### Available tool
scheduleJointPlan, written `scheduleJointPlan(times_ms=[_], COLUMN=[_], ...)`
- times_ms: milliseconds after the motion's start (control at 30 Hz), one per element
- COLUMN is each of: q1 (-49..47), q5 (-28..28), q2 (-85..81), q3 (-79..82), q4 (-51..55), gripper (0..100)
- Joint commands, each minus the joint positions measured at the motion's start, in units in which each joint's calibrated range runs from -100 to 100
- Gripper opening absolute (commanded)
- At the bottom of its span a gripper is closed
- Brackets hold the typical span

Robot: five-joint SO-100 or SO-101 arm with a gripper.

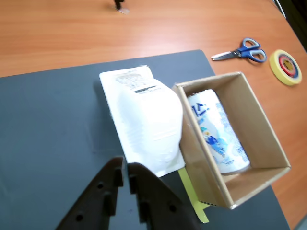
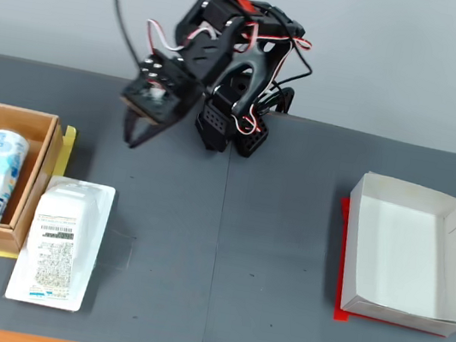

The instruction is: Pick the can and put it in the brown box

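My arm: black printed plastic throughout, blocky servo housings w/ rounded brackets. A red part sits on the topmost joint. Thin red/white servo leads loop between segments; one thick black cable arcs from the upper links to the wrist. A small pale module is mounted at the wrist end. Gripper in wrist view: two matte black tapered fingers, each w/ round screw recesses along its face.
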Motion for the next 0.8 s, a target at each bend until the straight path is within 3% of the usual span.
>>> scheduleJointPlan(times_ms=[0,333,467,767], q1=[-6.91,-25.84,-27.79,-28.28], q5=[-0.63,-2.87,-5.32,-5.22], q2=[-11.67,-30.4,-37.43,-46.83], q3=[9.08,34.78,43.38,59.04], q4=[-0.18,-0.79,-0.79,-0.26], gripper=[1,1,1,1])
